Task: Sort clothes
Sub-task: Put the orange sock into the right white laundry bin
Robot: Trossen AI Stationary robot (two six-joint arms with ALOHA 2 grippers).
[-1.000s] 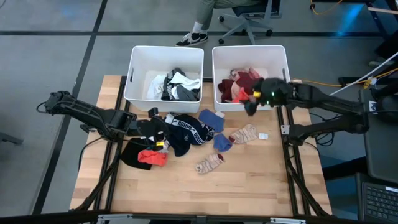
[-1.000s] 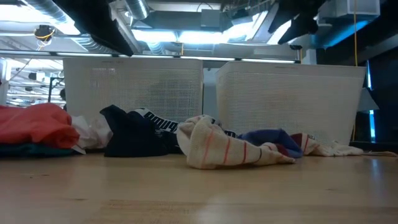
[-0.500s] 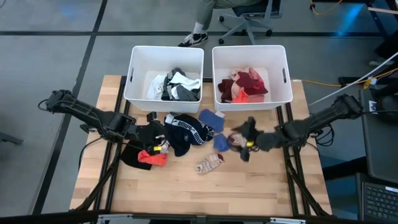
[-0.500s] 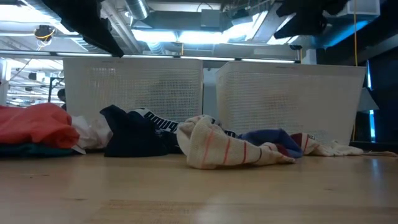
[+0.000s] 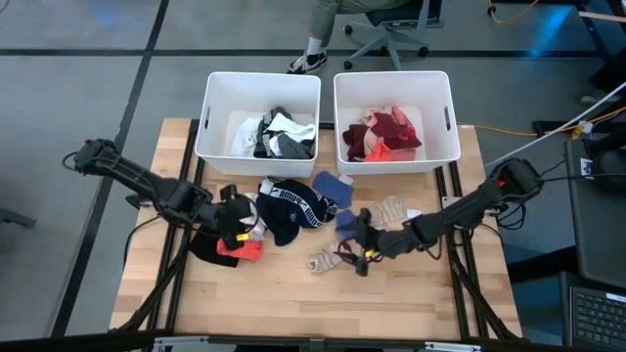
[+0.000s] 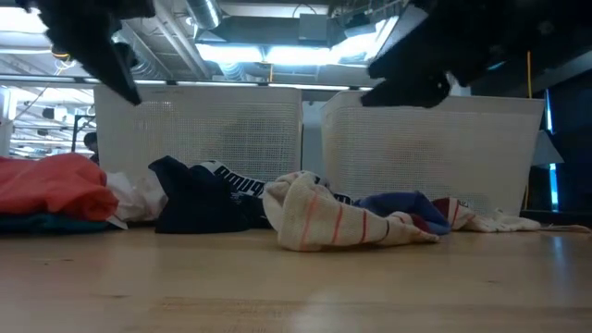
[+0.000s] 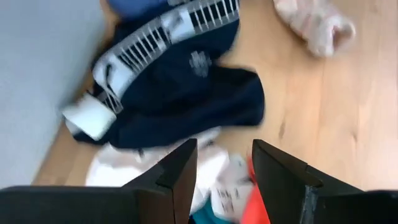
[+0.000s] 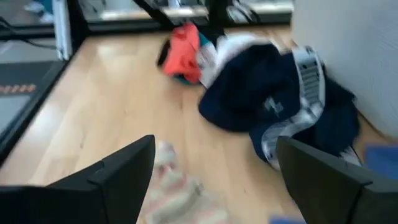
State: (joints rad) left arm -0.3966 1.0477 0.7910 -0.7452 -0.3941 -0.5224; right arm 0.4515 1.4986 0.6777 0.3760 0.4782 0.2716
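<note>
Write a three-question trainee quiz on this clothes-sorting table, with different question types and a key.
1. True or false: the right gripper hovers open beside the pink striped sock.
2. Multiple choice: the navy garment with the white band lies A) in the left bin, B) on the table, C) in the right gripper.
3. Fill in: the red and maroon clothes lie in the ___ bin.

Key: 1 true. 2 B. 3 right; the left bin holds white, grey and black pieces, and the left gripper hangs open over the orange-red garment.
</note>
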